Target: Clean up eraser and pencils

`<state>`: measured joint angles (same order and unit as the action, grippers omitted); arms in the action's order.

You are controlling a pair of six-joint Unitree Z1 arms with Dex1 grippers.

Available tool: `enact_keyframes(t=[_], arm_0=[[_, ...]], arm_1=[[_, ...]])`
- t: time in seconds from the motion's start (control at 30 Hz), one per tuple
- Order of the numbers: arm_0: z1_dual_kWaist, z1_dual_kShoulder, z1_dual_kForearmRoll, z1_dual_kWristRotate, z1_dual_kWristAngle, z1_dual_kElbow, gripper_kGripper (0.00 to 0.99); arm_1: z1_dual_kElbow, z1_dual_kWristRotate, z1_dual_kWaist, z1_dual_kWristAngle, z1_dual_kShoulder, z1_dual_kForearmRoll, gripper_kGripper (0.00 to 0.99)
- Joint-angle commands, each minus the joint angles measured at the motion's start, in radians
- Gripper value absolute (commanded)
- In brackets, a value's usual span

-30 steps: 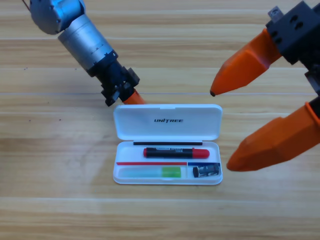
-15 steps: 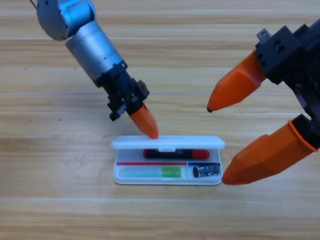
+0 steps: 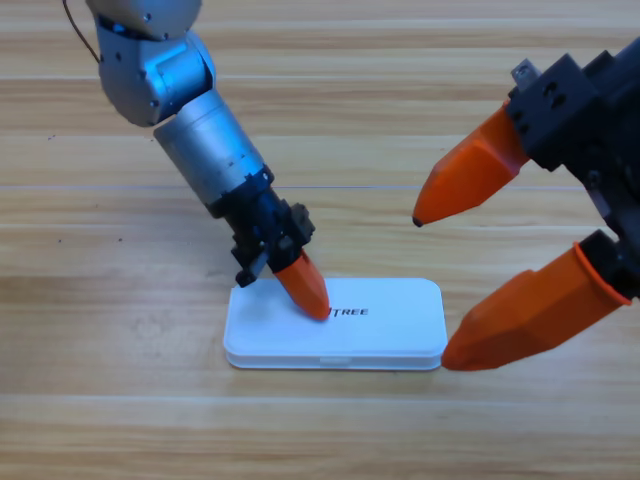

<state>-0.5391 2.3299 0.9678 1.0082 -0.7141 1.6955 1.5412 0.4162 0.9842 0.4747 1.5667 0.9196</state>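
The white case (image 3: 390, 325) lies shut on the wooden table, its lid down with the printed name on top. The eraser and both pencils are hidden inside it. My left gripper (image 3: 305, 290) comes down from the upper left and presses its orange jaws, shut together, onto the left part of the lid. My right gripper (image 3: 432, 285) stands large at the right edge, open, one jaw above the case's right end and the other only seeming to touch its lower right corner, holding nothing.
The wooden table (image 3: 120, 400) spreads around the case on all sides. The left arm's grey body (image 3: 190, 130) slants over the upper left of the table.
The left gripper moved down and right, pushing the lid from upright to fully shut over the pencils and eraser. The right gripper drew slightly inward and has held still since.
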Motion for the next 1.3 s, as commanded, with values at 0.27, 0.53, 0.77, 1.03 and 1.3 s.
enact_keyframes(t=[0.27, 0.53, 0.77, 1.03, 1.3], arm_0=[[-0.033, -0.052, -0.047, -0.071, 0.048, -0.06, 0.0], [-0.03, -0.388, 0.183, -0.105, 0.077, 0.029, 0.959], [-0.094, -0.659, 0.218, -0.161, 0.07, -0.08, 0.99], [-0.133, -0.738, 0.203, -0.204, 0.077, -0.163, 0.99], [-0.134, -0.773, 0.167, -0.21, 0.081, -0.208, 0.99]], arm_1=[[-0.016, -0.007, 0.002, 0.013, 0.047, -0.015, 0.985], [-0.019, -0.007, 0.002, 0.013, 0.05, -0.015, 0.985], [-0.018, -0.007, 0.002, 0.013, 0.052, -0.015, 0.985], [-0.016, -0.007, 0.002, 0.013, 0.056, -0.015, 0.985], [-0.016, -0.007, 0.002, 0.013, 0.059, -0.015, 0.985]])
